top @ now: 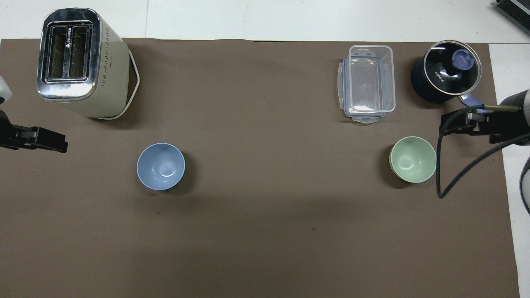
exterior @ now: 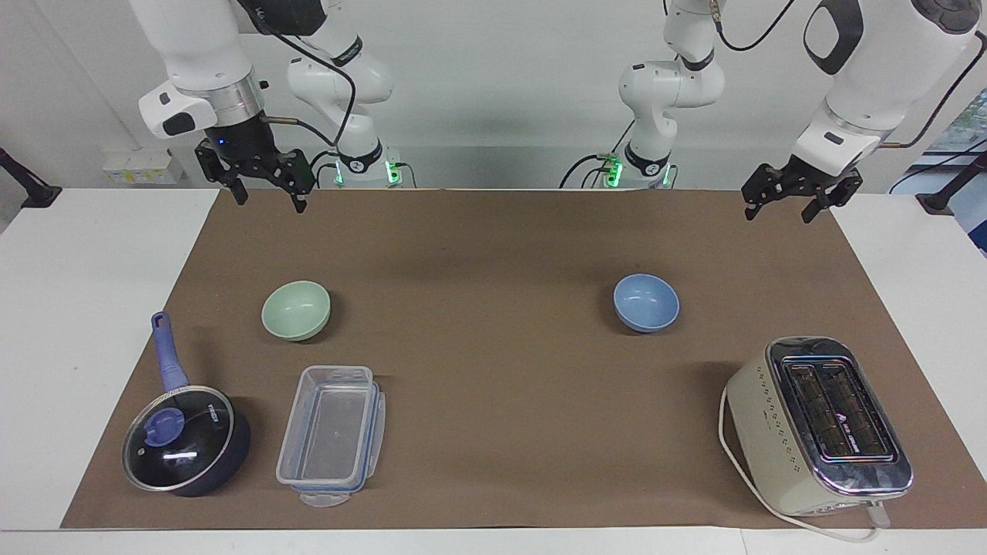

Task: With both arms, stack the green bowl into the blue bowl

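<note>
The green bowl [exterior: 296,309] [top: 413,159] stands upright and empty on the brown mat toward the right arm's end of the table. The blue bowl [exterior: 646,302] [top: 160,166] stands upright and empty toward the left arm's end, well apart from it. My right gripper [exterior: 269,202] [top: 460,125] hangs open and empty, high over the mat's edge at the green bowl's end. My left gripper [exterior: 776,215] [top: 39,140] hangs open and empty, high over the mat's edge at the blue bowl's end. Neither gripper touches a bowl.
A dark pot with a glass lid and blue handle [exterior: 186,441] [top: 446,77] and a clear plastic box [exterior: 332,433] [top: 367,84] lie farther from the robots than the green bowl. A cream toaster [exterior: 819,424] [top: 80,62] stands farther out than the blue bowl.
</note>
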`<state>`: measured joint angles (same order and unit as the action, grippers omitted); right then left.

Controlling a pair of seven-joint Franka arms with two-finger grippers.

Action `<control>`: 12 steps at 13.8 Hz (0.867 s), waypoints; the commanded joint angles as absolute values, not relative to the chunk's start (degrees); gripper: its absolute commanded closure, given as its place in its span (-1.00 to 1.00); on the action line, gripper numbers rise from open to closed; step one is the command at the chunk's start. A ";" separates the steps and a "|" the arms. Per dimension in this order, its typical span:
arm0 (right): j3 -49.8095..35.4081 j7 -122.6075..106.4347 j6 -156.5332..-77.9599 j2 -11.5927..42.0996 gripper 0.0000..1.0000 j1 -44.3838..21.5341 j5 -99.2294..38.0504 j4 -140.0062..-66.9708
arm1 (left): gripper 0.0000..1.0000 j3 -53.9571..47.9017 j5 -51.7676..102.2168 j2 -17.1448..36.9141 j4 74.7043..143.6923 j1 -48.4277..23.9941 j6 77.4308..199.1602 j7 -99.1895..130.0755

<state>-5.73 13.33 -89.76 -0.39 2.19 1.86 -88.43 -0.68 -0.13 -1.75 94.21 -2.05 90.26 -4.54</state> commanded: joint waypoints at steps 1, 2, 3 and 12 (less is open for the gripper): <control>-5.80 12.04 -88.95 -0.26 -1.00 2.81 1.58 -87.71 | -1.00 -0.35 -0.79 -2.20 94.57 -2.37 89.65 -5.19; -5.80 12.04 -88.95 -0.18 -1.00 2.81 1.58 -87.71 | -1.00 -0.44 -0.79 -2.20 94.57 -2.37 89.56 -5.01; -5.80 12.04 -88.95 -0.26 -1.00 2.81 1.58 -87.63 | -1.00 -0.44 -0.79 -2.28 94.74 -2.37 89.56 -5.01; -5.80 12.04 -88.95 -0.26 -1.00 2.81 1.58 -87.63 | -1.00 -0.44 -0.70 -3.34 100.36 -2.55 93.51 -4.66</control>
